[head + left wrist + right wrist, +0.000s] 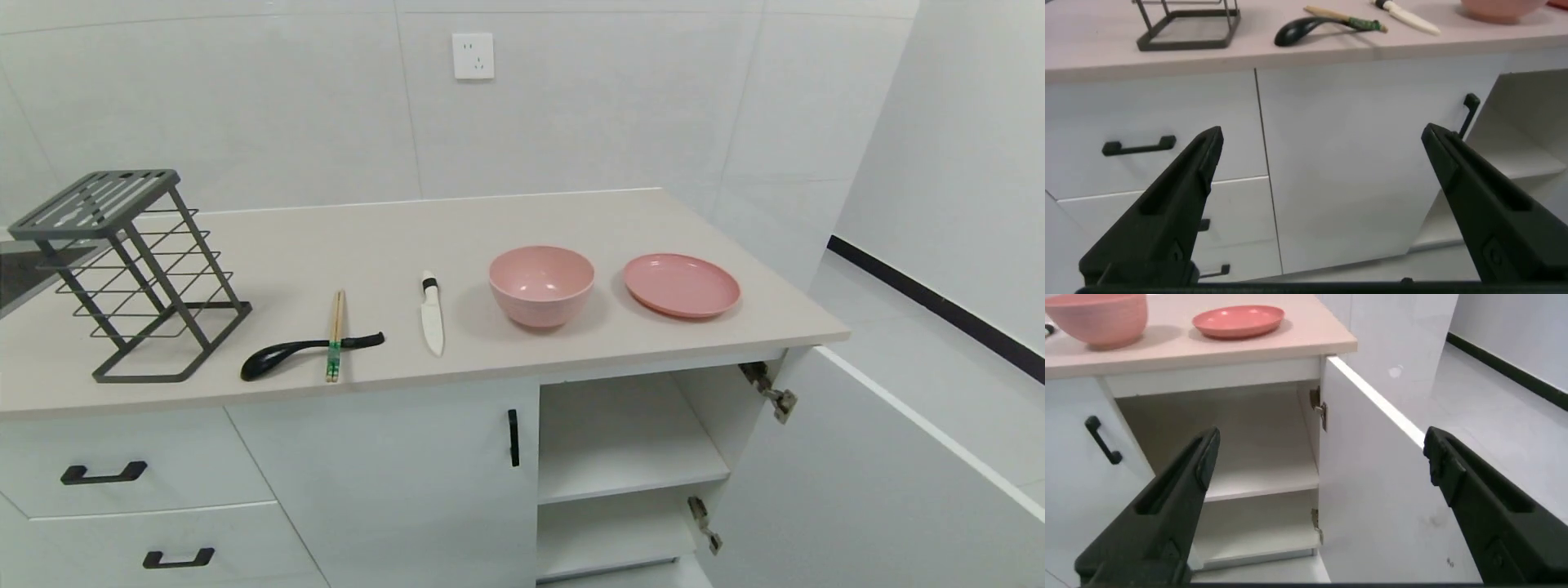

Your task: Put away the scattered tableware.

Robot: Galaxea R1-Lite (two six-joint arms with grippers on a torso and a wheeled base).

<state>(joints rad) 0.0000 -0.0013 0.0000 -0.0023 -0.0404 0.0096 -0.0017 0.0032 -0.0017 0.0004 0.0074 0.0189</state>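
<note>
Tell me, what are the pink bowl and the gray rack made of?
The pink bowl looks like matte plastic, though I can't be sure: smooth, even color, soft sheen. The gray rack looks like painted metal: thin straight wires, flat bars.

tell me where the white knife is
In the head view the knife lies on the countertop, left of centre, between the chopsticks and the pink bowl.

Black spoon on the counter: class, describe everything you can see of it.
The black spoon is glossy and looks like plastic, with an oval bowl and a slim, slightly curved handle. It lies flat on the beige counter near the front edge, between the wire rack and the knife. Its bowl points toward the rack and its handle toward the knife. A pair of chopsticks crosses the handle, seemingly resting on top of it. Nothing else touches it.
</note>
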